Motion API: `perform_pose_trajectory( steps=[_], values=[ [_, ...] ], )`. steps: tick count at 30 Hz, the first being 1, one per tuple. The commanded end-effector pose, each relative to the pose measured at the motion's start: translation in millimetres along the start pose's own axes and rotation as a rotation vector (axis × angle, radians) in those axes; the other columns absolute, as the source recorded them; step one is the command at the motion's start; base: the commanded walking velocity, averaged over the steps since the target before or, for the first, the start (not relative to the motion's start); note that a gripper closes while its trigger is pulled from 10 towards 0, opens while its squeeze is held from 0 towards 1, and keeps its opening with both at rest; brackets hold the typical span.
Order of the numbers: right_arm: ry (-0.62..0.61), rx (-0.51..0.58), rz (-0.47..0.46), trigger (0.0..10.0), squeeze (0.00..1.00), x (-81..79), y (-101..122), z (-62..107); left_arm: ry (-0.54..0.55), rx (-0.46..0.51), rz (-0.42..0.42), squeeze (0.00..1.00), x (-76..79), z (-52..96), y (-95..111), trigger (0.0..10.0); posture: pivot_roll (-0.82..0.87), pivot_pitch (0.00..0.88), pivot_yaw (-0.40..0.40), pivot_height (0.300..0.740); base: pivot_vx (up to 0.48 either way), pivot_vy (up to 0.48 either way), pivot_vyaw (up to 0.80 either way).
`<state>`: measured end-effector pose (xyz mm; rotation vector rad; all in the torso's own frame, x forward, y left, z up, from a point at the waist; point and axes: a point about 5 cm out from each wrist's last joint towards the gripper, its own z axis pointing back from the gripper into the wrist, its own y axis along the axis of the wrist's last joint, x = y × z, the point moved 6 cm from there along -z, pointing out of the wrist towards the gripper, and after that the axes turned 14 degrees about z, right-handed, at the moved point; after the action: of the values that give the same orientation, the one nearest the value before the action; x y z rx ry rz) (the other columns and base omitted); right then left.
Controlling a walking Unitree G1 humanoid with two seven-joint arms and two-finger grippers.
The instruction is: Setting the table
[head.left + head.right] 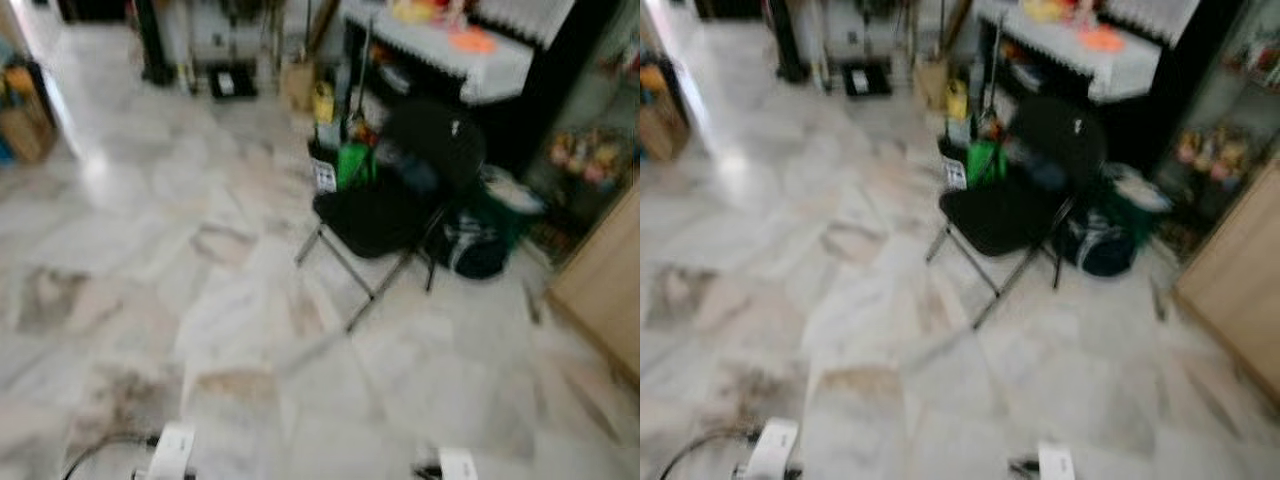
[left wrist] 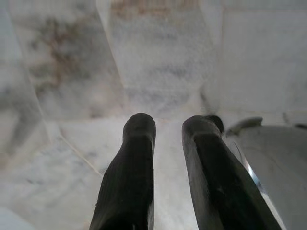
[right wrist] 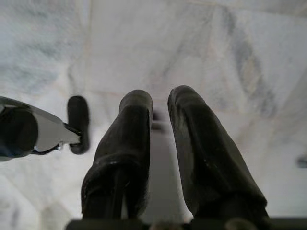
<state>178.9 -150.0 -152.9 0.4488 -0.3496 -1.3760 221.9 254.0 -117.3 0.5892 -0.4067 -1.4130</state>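
Ahead of me, across a marble floor (image 1: 150, 250), a black folding chair (image 1: 385, 215) stands near a white-clothed table (image 1: 470, 55). Both arms are moving; my left gripper (image 2: 168, 132) and right gripper (image 3: 158, 103) hold nothing, fingers slightly parted. I judge I am walking to fetch tableware; none is visible.
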Motion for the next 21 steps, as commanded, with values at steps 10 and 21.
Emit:
perform_pose_trajectory(
  steps=[10, 21],
  values=[
    [-0.015, -0.009, 0.006, 10.0, 0.0, 7.2, -3.4, 1.3, -0.027, 0.019, 0.025, 0.0, 10.4, -1.3, 4.9, 10.0, 0.2, 0.015, -0.072, 0.74, 0.0, 0.0, -0.68],
    [-0.02, -0.012, 0.011, 10.0, 0.0, 9.7, -4.3, 1.7, -0.035, 0.011, 0.012, 0.0, 14.4, -1.7, 3.6, 10.0, 0.19, 0.025, -0.076, 0.74, 0.0, 0.0, -0.68]
  ],
)
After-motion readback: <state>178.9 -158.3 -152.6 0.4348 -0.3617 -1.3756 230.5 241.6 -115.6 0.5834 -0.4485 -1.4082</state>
